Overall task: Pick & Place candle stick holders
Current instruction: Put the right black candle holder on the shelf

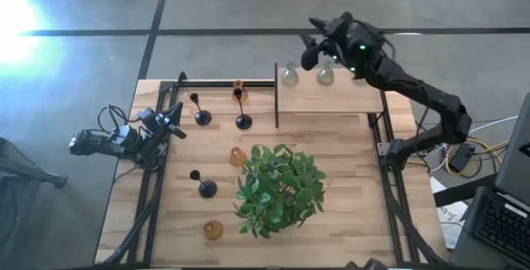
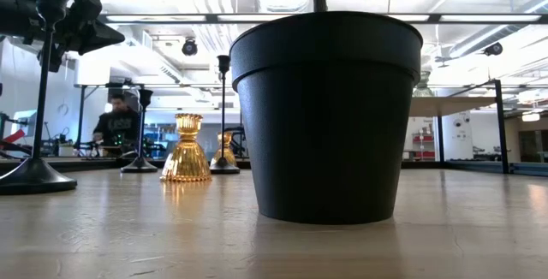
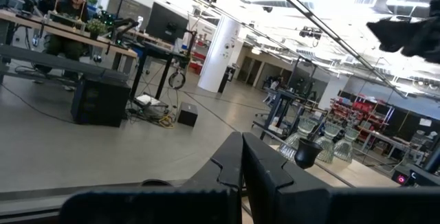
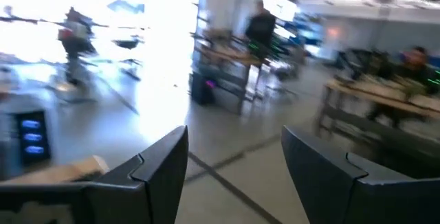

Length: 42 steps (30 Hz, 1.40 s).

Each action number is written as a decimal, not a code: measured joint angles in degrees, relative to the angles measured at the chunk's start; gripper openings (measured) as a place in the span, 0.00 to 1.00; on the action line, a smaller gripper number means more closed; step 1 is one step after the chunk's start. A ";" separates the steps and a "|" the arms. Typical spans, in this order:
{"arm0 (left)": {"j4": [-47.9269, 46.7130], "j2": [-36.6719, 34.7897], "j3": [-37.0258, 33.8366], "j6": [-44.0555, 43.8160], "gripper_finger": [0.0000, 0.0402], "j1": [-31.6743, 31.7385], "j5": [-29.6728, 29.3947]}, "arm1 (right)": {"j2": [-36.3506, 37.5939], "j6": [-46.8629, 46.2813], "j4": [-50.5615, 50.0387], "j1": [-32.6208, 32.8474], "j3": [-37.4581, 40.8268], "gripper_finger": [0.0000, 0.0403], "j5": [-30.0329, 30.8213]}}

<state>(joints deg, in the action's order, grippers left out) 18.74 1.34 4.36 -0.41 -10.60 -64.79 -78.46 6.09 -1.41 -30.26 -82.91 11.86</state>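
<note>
Clear-greyish holders on the raised shelf beyond the plant, my right gripper above them, jaws spread and empty, my left gripper clenched left of the plant

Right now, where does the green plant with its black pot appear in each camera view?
High view: the plant stands right of centre on the table, leaves hiding the pot.
Low view: its black pot fills the middle; leaves are cut off.
Left wrist view: not visible.
Right wrist view: not visible.
Shared landmark: the amber holder beside the plant.
</note>
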 joint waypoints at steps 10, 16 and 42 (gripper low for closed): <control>0.00 -0.02 0.00 -0.02 0.03 0.00 0.00 | 6.19 -7.80 -0.18 0.02 0.00 0.56 -28.67; 0.01 -0.02 0.00 -0.02 0.03 -0.01 0.01 | 7.96 -16.03 -0.17 0.24 0.02 0.56 -39.98; 1.20 -0.01 0.00 -5.65 0.03 0.01 1.53 | 8.22 -32.00 -2.91 8.68 0.07 0.41 -58.37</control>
<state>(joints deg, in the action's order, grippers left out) 19.95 1.33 4.36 -6.06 -10.59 -63.27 -70.24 -25.90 -4.32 -21.58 -82.85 -46.50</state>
